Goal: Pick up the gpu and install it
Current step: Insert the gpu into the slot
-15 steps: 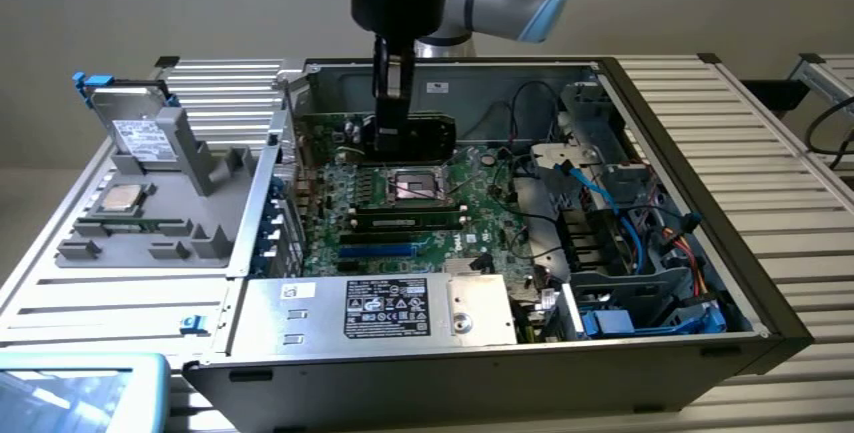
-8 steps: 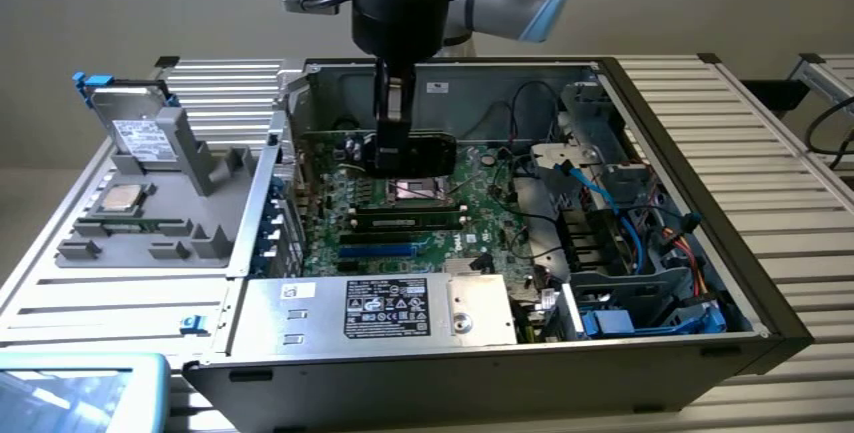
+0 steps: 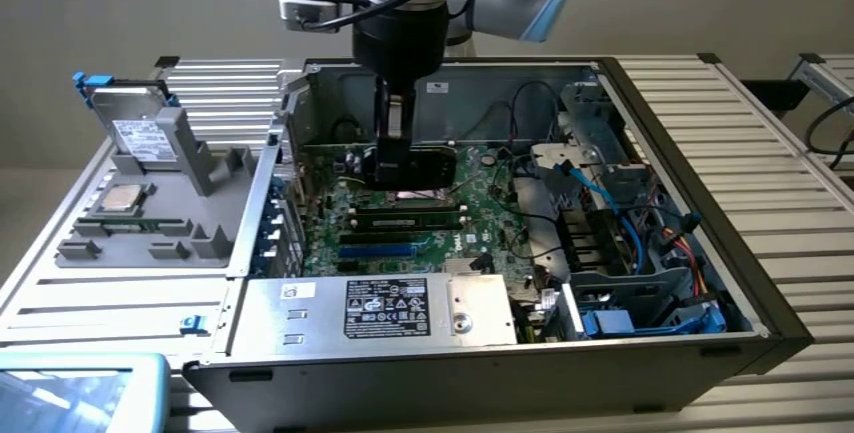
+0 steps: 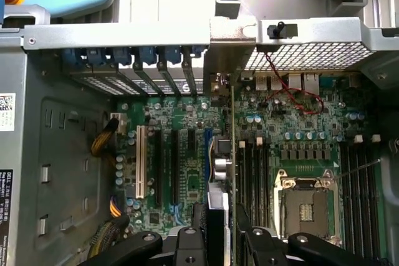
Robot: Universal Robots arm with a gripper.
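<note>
- The gpu [image 4: 232, 154] stands on edge between the 2 black fingers [image 4: 187, 244] of the gripper [image 4: 219, 241]. The jaws are clamped on it from both sides.
- In the wrist view the card shows as a thin green line with a black and silver block on one face. It runs away from the gripper toward the rear wall of the case.
- In the exterior view the gripper [image 3: 396, 168] hangs straight down inside the open computer case [image 3: 667, 103], with the gpu [image 3: 430, 166] showing as a dark slab beside its fingers.
- The card sits over the green motherboard [image 4: 168, 123], between the expansion slots [image 4: 140, 160] and the memory slots [image 4: 255, 179]. Whether its lower edge touches a slot cannot be told.
- 1 expansion slot is white; the others beside it are black or blue.
- The empty CPU socket [image 4: 305, 207] lies just past the memory slots.
- A red wire [image 4: 293, 95] loops near the rear ports.
- The power supply [image 3: 380, 308], with its label up, fills the near corner of the case.
- Outside the case, on the exterior view's left, a gray fixture [image 3: 147, 223] holds a drive [image 3: 140, 138] upright.
</note>
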